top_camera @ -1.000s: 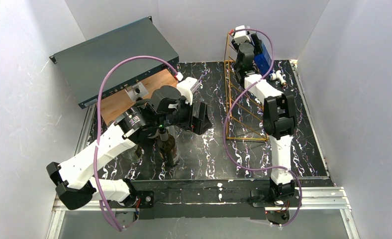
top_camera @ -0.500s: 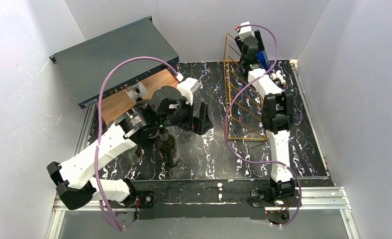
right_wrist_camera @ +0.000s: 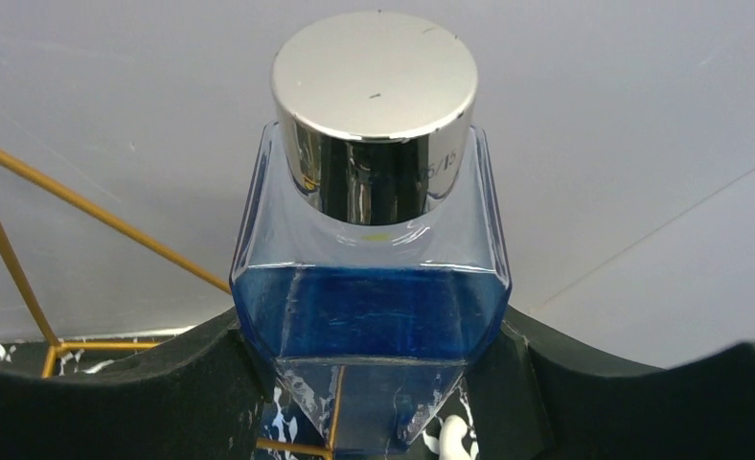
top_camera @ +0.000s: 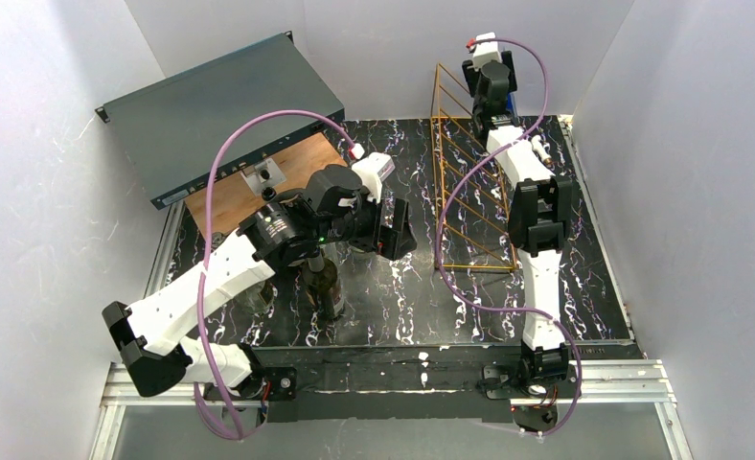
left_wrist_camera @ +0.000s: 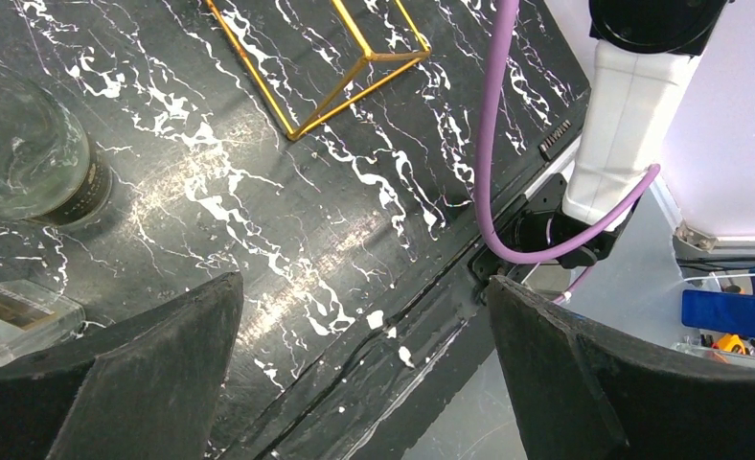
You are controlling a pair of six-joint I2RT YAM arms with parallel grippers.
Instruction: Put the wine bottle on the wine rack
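We record the wine rack (top_camera: 471, 196) running near-to-far, with the right gripper (right_wrist_camera: 374, 393) just right of its far end, clamped on the blue wine bottle (right_wrist_camera: 374, 307), cap pointing up, so the rack lies leftward of it; the left gripper (left_wrist_camera: 354, 374) gapes empty, well apart.

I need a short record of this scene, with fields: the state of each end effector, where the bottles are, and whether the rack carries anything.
right end effector: shut on the blue bottle, one finger against each side
blue bottle: upright, silver cap on, held in the air beside the wine rack, not on it
wine rack: gold wire frame standing on the table; no bottle seen on it
left end effector: open, empty, above the table
dark bottle: standing on the table under the left arm
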